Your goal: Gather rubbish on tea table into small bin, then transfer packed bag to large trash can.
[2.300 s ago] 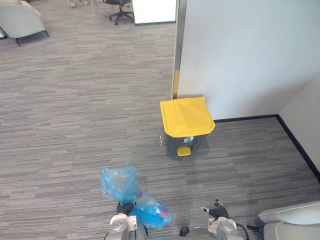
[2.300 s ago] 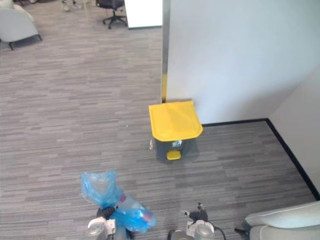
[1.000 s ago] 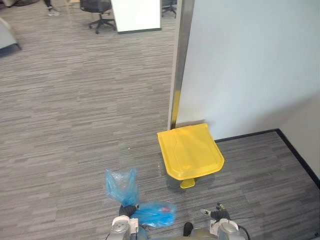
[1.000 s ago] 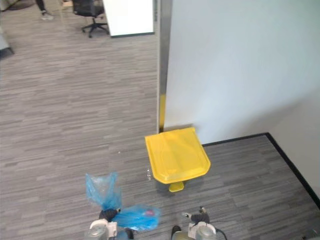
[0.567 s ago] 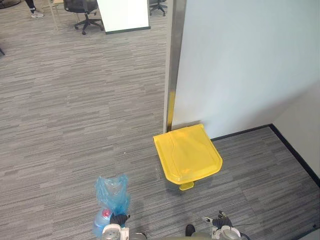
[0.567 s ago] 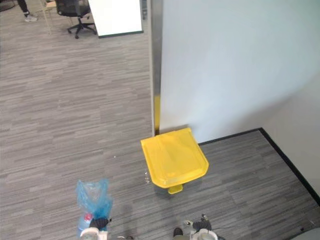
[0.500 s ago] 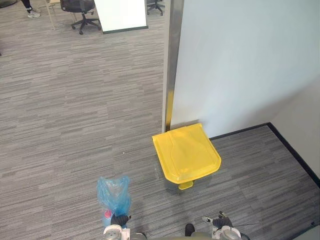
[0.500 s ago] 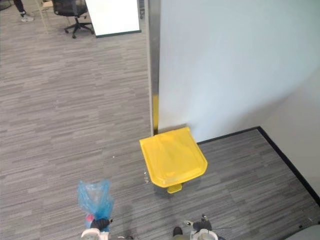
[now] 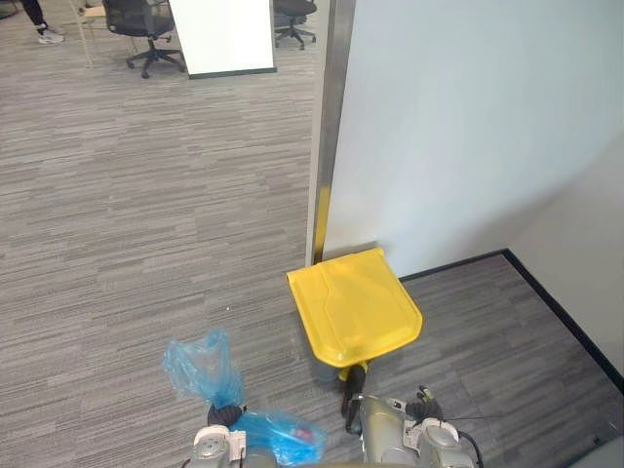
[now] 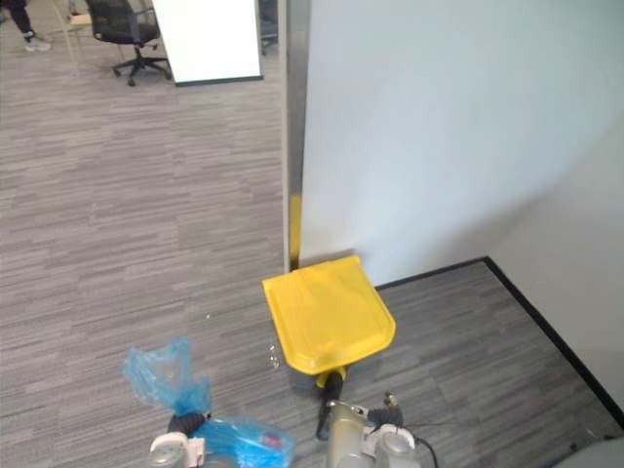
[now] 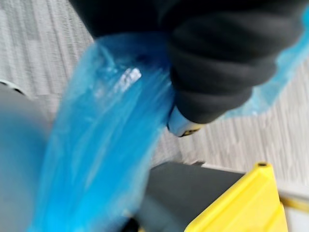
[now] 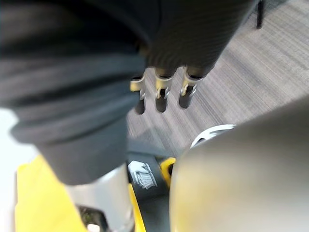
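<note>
Blue rubbish bag is held in the left robot hand, fingers clamped round its gathered neck. The loose top of the bag stands up above the grip. The filled part bulges out toward the bin side, with something red showing through the plastic. Bag hangs clear above the grey striped carpet floor, near the large bin and on its left, not touching it. Bin: dark grey body, yellow lid down, standing on the floor close to the foot of the white wall, just beside a metal post at the wall's end. Right robot hand sits low, near the front of the bin, fingers loose and roughly straight, nothing in them. Far across the room: a black office chair next to a white panel.
</note>
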You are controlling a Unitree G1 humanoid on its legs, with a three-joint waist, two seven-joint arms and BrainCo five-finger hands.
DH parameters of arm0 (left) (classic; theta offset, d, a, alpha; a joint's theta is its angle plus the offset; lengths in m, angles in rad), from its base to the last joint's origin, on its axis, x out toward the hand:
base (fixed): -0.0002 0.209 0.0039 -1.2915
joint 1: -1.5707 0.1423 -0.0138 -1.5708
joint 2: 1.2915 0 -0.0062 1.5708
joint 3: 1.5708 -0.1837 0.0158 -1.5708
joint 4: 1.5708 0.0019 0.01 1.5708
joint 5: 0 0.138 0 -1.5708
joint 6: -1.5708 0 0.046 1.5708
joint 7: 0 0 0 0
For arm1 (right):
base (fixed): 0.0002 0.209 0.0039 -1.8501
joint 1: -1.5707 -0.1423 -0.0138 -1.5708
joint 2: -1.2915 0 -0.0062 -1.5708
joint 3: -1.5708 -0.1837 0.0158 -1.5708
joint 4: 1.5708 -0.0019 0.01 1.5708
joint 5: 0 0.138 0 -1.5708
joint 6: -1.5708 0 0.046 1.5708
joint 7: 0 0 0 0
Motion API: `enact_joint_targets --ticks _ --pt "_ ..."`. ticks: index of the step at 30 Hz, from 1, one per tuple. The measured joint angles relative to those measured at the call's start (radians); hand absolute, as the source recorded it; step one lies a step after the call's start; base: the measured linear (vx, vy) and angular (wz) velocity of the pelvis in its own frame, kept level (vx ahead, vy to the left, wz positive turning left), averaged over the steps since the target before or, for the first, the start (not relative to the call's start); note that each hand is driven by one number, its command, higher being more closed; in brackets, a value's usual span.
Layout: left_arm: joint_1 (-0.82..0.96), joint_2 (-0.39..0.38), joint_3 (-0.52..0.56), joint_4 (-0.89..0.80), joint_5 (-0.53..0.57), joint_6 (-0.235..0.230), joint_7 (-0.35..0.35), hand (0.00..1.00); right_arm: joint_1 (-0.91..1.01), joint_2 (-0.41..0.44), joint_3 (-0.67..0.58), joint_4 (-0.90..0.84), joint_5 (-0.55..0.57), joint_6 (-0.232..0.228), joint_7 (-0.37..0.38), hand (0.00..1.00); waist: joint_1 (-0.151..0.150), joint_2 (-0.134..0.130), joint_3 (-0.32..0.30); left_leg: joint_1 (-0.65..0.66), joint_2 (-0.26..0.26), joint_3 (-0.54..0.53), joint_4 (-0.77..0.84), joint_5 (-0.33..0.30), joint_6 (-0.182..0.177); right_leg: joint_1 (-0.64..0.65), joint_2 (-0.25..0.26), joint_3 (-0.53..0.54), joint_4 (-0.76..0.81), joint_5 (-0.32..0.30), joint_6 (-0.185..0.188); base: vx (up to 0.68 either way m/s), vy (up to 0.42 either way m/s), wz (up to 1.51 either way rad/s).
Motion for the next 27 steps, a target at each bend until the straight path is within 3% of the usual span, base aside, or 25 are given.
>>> enact_joint_targets --ticks 2,3,6,10,17,20,25,26,27 --pt "-0.003 -0.009 0.001 -0.006 0.000 0.000 -0.001 1.00 0.002 0.015 -0.030 -0.007 0.001 0.001 0.001 0.00 0.000 -0.009 0.005 0.026 0.009 -0.026 -0.028 -0.001 -0.002 -0.008 0.001 -0.016 0.068 -0.008 -0.021 0.25 -0.117 0.39" --pt "-0.002 -0.007 0.011 -0.020 0.000 0.000 -0.001 1.00 0.021 0.019 -0.029 -0.032 0.000 0.004 0.002 0.00 0.005 -0.015 0.002 0.059 0.026 -0.043 -0.052 -0.002 -0.004 -0.013 -0.001 -0.037 0.140 -0.053 -0.052 0.25 -0.127 0.33" --pt "-0.013 0.001 0.012 -0.038 0.000 -0.002 -0.001 1.00 0.028 0.020 -0.028 -0.040 0.000 0.006 0.004 0.00 0.014 -0.017 -0.008 0.060 0.034 -0.060 -0.082 0.002 -0.009 -0.042 -0.008 -0.052 0.202 -0.106 -0.054 0.17 -0.091 0.23" --pt "-0.024 0.002 0.011 -0.045 -0.001 -0.002 0.000 1.00 0.018 0.013 -0.014 -0.044 0.001 0.006 0.005 0.00 0.019 -0.012 -0.015 0.028 0.040 -0.069 -0.080 0.031 -0.051 -0.088 -0.038 -0.076 0.271 -0.147 -0.058 0.12 -0.043 0.13" --pt "-0.121 0.007 0.006 -0.096 -0.013 -0.004 0.001 1.00 -0.092 0.012 0.121 -0.094 0.013 0.006 -0.007 0.00 0.031 -0.014 -0.006 -0.274 0.061 -0.129 0.156 0.032 -0.051 -0.202 -0.079 -0.147 0.258 -0.123 -0.078 0.01 0.000 0.34" --pt "-0.147 0.006 0.006 -0.142 -0.035 -0.006 0.003 1.00 -0.173 0.008 0.156 -0.166 0.021 0.001 -0.010 0.00 0.041 -0.013 0.025 -0.340 0.066 -0.140 0.211 0.032 -0.051 -0.226 -0.086 -0.161 0.254 -0.107 -0.081 -0.06 -0.024 0.22" --pt "-0.158 0.019 -0.016 -0.280 -0.069 -0.024 0.042 1.00 -0.378 -0.081 0.181 -0.284 0.042 -0.012 -0.047 0.00 0.065 -0.003 0.063 -0.428 0.087 -0.136 0.231 0.023 -0.040 -0.267 -0.070 -0.179 0.196 -0.045 -0.078 -0.13 -0.055 0.10" --pt "-0.161 0.021 -0.027 -0.300 -0.085 -0.027 0.044 1.00 -0.417 -0.109 0.181 -0.308 0.042 -0.013 -0.050 0.00 0.068 0.001 0.069 -0.441 0.093 -0.138 0.225 0.000 -0.020 -0.274 -0.066 -0.187 0.184 -0.034 -0.074 -0.11 -0.041 0.03" --pt "-0.161 0.025 -0.034 -0.312 -0.093 -0.030 0.045 1.00 -0.444 -0.125 0.181 -0.320 0.042 -0.015 -0.054 0.00 0.071 0.000 0.072 -0.445 0.097 -0.139 0.217 -0.019 -0.026 -0.282 -0.062 -0.188 0.181 -0.028 -0.075 -0.14 -0.064 -0.03"
